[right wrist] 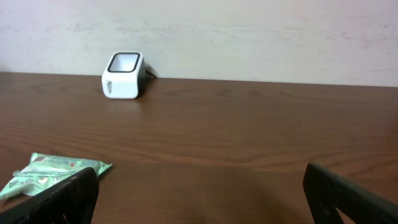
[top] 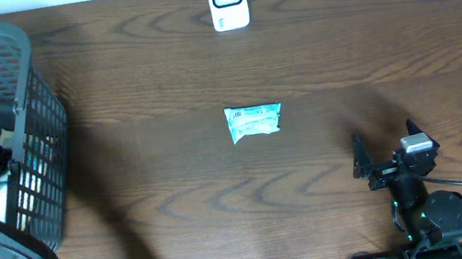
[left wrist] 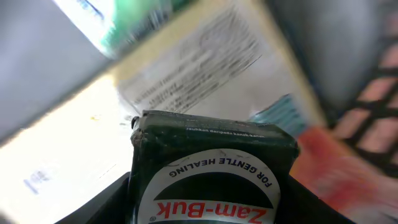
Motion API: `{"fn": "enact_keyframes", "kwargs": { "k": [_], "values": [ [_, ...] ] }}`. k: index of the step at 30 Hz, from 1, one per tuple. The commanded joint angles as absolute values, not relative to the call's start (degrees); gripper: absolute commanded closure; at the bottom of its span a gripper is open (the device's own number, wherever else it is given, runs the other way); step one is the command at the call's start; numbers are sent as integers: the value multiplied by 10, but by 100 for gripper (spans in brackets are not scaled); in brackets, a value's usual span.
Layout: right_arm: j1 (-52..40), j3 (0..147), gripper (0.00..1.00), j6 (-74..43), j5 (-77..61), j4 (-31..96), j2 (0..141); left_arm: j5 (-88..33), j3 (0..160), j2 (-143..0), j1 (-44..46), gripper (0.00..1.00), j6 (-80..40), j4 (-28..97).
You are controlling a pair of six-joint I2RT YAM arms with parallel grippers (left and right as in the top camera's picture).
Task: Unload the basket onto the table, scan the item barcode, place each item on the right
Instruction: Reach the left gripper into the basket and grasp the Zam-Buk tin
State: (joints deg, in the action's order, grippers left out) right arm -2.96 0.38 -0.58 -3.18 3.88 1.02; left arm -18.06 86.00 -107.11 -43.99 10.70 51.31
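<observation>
My left gripper (left wrist: 211, 208) is down inside the grey basket (top: 14, 52) at the far left and is shut on a dark green Zam-Buk box (left wrist: 211, 168), whose two sides its black fingers (left wrist: 106, 202) press against. The box's barcode is not visible. The white barcode scanner (top: 227, 0) stands at the back middle of the table, also seen from the right wrist as the scanner (right wrist: 122, 75). My right gripper (top: 388, 144) hovers open over the front right of the table with nothing between its fingers (right wrist: 348, 199).
A green-and-white packet (top: 254, 120) lies in the middle of the table, and the same packet (right wrist: 53, 171) sits just beyond my right gripper's left finger. Under the box the basket holds a white printed package (left wrist: 186, 68) and other blurred items. The basket walls stand high around my left arm.
</observation>
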Motion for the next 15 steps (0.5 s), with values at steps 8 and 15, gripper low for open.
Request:
{"fn": "enact_keyframes", "kwargs": {
  "k": [8,15],
  "values": [
    [-34,3,1,-3,-34,41,8,-191,885,-838,-439,47,-25,468],
    [-34,3,1,-4,-34,41,8,-311,885,-693,-422,47,-81,461]
  ]
}}
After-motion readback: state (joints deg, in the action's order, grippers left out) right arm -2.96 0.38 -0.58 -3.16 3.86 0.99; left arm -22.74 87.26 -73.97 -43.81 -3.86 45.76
